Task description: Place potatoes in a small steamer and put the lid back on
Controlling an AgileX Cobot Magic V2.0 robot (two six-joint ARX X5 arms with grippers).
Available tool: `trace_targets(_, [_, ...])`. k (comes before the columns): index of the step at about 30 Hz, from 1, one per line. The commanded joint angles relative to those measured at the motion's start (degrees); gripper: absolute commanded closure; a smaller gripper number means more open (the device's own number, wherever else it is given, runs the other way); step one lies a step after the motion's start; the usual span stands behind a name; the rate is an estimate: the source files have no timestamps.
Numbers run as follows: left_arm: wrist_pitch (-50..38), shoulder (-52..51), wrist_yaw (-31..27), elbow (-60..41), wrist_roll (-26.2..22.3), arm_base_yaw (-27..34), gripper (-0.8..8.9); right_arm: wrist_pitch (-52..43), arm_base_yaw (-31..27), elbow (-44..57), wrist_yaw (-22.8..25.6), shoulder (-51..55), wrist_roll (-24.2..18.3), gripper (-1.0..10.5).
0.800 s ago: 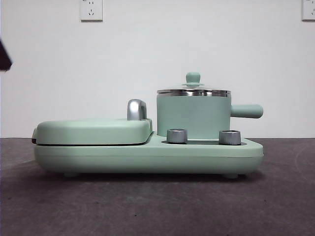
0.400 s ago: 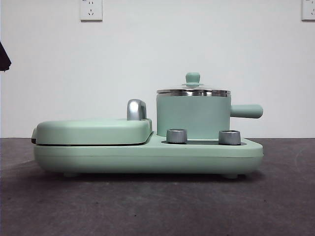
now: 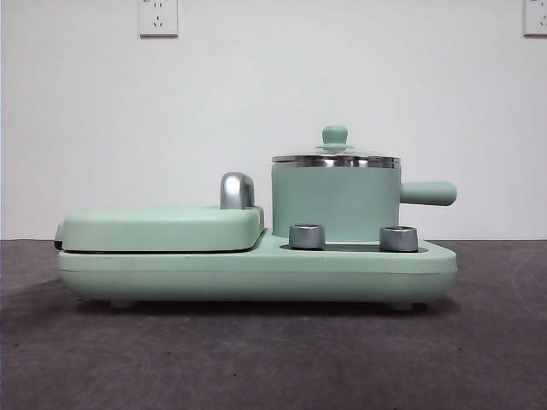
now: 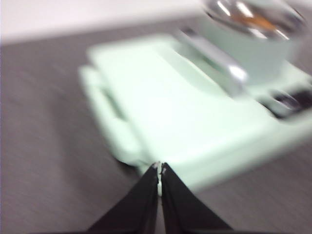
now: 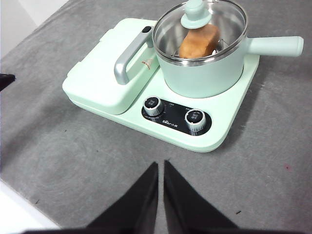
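And the dark arm tip that sat at the left edge of the front view a moment ago is gone; the cooker and everything on it sit exactly as before.

The pot (image 3: 335, 202) stands on the right half of the cooker base (image 3: 256, 272), with its stubby handle (image 3: 429, 193) pointing toward the counter's right edge. The lid (image 3: 335, 157) is seated flat on the steel rim, knob (image 3: 335, 136) upright on top. From the right wrist view you can see straight through the glass lid (image 5: 200, 30): the potato (image 5: 199, 42) lies inside the pot (image 5: 204, 73), brown-orange and matte, resting on a steel rack.

The right gripper (image 5: 160, 165) hangs well clear of the cooker on its front side, above bare grey counter (image 5: 73, 161), its jaws pressed together on nothing. The pot and lid are well apart from it, beyond the two dials (image 5: 195, 118).

The left gripper (image 4: 160, 168) shows in a blurred picture, jaws together and empty, its tip just off the griddle end of the cooker. The griddle cover (image 4: 161, 107) fills the middle of that view, the chrome handle (image 4: 214, 61) beyond it, and farther still the lid (image 4: 253, 17) with an orange smear under the glass. In the right wrist view the griddle cover (image 5: 102, 80) is closed, its handle (image 5: 127, 57) arching beside the pot.
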State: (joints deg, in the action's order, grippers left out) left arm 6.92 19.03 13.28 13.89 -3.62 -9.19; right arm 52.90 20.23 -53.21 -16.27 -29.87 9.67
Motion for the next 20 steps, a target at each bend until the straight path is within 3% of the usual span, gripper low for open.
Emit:
trace_targets(1, [-5.6,-8.9,-0.2,-7.7,1.6,3.4,8.05,-0.6,0.3,-0.4,0.0,-0.3,0.2,9.3])
trace_targets(6, [-0.6,-19.2,-2.0,-13.2,6.0,7.7,8.05,-0.6,0.3,-0.4,0.0,-0.3,0.2,9.3])
trace_targets(9, [3.3,-18.8,-2.0,-13.1,6.4,8.8,8.05,-0.6,0.3,-0.4,0.0,-0.2,0.2,9.3])
trace_targets(20, [3.7,-18.9,-9.6,-13.2,5.4,9.1,8.05,-0.6,0.3,-0.4,0.0,-0.2,0.2,9.3])
